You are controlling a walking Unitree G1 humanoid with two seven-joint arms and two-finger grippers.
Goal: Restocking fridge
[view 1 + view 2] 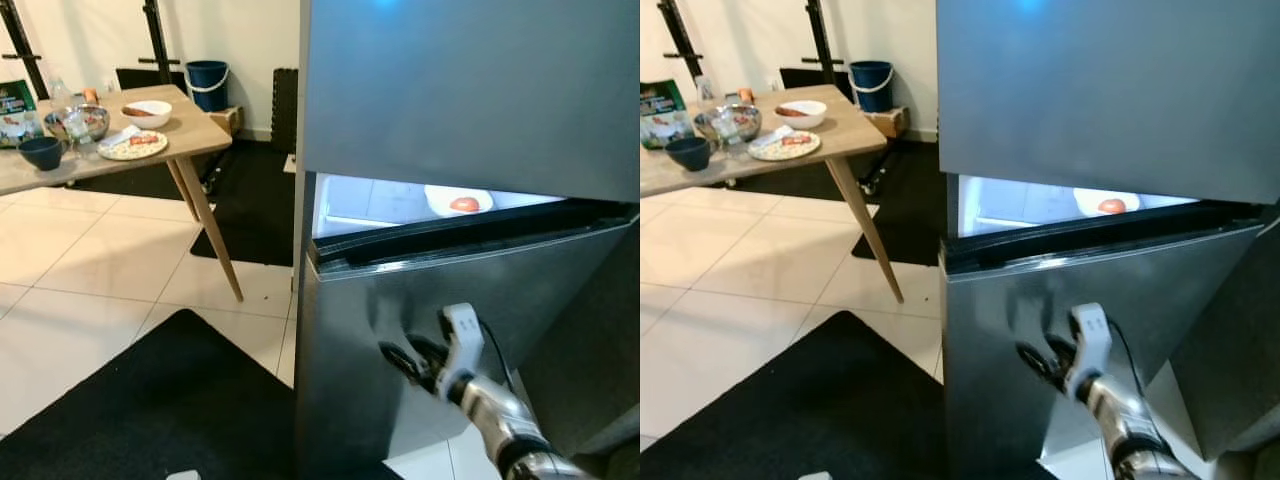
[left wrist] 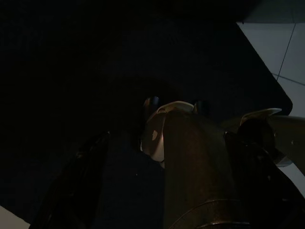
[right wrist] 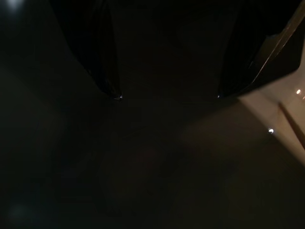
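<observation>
A stainless-steel fridge (image 1: 470,90) stands before me on the right. Its lower door (image 1: 500,290) is ajar at the top, and the lit inside shows through the gap. On the shelf inside sits a white bowl (image 1: 458,200) holding something red. My right gripper (image 1: 400,358) reaches low against the front of that lower door. In the dark right wrist view its two black fingers (image 3: 102,62) stand apart, open, with nothing between them. The left wrist view is dark: my left gripper (image 2: 162,191) hangs over the black mat (image 2: 95,71), open and empty.
A wooden table (image 1: 195,128) at the left back carries a plate of food (image 1: 133,146), a white bowl (image 1: 147,112), a metal bowl (image 1: 80,122) and a dark blue bowl (image 1: 41,152). A blue bucket (image 1: 207,84) stands by the wall. A black mat (image 1: 170,410) lies on the tiles.
</observation>
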